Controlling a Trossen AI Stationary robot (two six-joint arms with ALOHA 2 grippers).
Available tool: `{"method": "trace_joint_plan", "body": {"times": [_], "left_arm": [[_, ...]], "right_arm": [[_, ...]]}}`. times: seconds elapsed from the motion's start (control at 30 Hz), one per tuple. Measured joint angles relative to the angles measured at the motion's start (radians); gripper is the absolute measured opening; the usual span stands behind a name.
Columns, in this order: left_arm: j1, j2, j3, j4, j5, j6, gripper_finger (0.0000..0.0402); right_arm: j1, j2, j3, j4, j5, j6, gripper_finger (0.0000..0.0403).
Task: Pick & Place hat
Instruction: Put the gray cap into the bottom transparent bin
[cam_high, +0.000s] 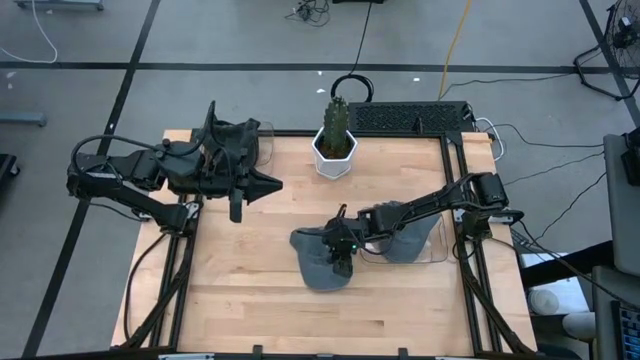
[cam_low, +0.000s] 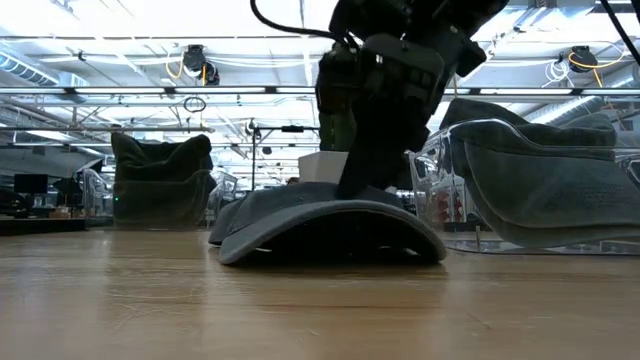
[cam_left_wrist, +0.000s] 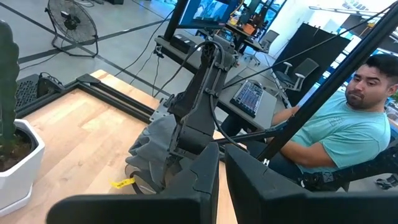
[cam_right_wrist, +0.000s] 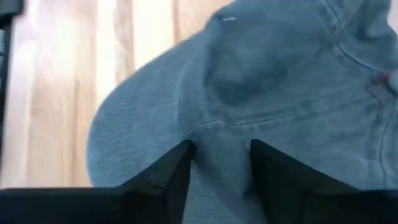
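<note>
Overhead, the left gripper (cam_high: 262, 184) waits at the left rear of the wooden table (cam_high: 240, 290), fingers drawn nearly together and holding nothing. Behind the table's middle stands a cactus (cam_high: 336, 124) in a white pot (cam_high: 333, 156). Near the middle of the table a grey hat (cam_high: 318, 262) lies flat on the wood, and the right gripper (cam_high: 342, 256) presses down on it, its fingers (cam_right_wrist: 168, 174) apart with a fold of the fabric between them. Another grey hat (cam_high: 410, 243) rests at the right edge. Beyond the table, a person in a teal shirt (cam_left_wrist: 333, 140) sits at a desk with a keyboard (cam_left_wrist: 249, 98).
</note>
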Motion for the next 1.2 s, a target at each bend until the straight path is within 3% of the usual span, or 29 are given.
{"method": "trace_joint_plan", "body": {"times": [0.27, 0.53, 0.77, 1.03, 1.2], "left_arm": [[0.000, 0.000, 0.000, 0.000, -0.001, 0.001, 0.0035], [0.000, 0.000, 0.000, 0.000, -0.013, 0.031, 0.0035], [0.000, 0.000, 0.000, 0.000, -0.053, 0.059, 0.0035], [0.022, 0.000, 0.000, 0.000, -0.063, 0.080, 0.0035], [0.045, 0.000, 0.000, 0.000, -0.063, 0.080, 0.0035]], "right_arm": [[0.000, -0.017, 0.008, 0.049, 0.001, -0.015, 0.0012], [0.005, -0.215, 0.010, -0.004, 0.178, -0.124, 0.0002], [0.029, -0.464, 0.011, -0.198, 0.339, -0.242, 0.0001], [0.176, -0.631, 0.136, -0.626, 0.615, -0.270, 0.0001], [0.271, -0.628, 0.225, -0.856, 0.663, -0.195, 0.0000]]}}
